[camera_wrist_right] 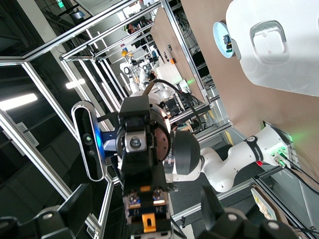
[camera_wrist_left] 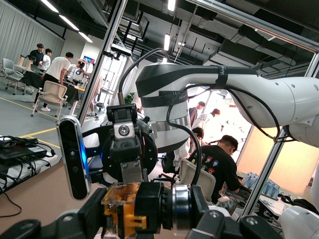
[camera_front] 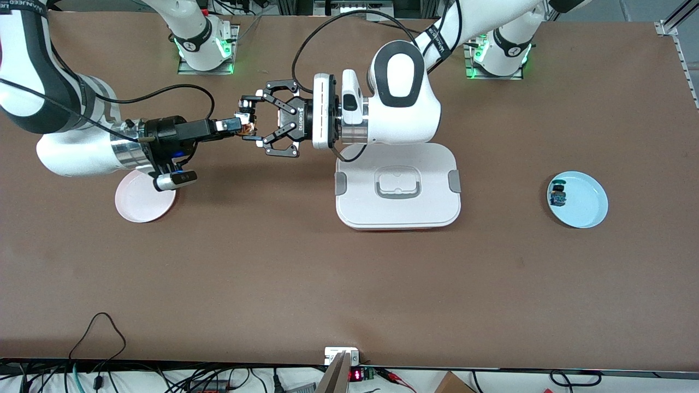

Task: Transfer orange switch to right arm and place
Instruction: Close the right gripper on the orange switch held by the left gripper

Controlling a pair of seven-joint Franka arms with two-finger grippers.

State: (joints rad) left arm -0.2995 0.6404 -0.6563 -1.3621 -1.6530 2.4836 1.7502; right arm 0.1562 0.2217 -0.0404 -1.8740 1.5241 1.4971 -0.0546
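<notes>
Midway through the handoff, the left gripper pinches and the right gripper closes onto the orange switch above the table, beside the white lid; placing remains.

We see a brown worktop. A white lidded box with grey side clips sits on it near the middle. A pink plate lies toward the right arm's end. A pale blue plate lies toward the left arm's end, carrying a small switch.
</notes>
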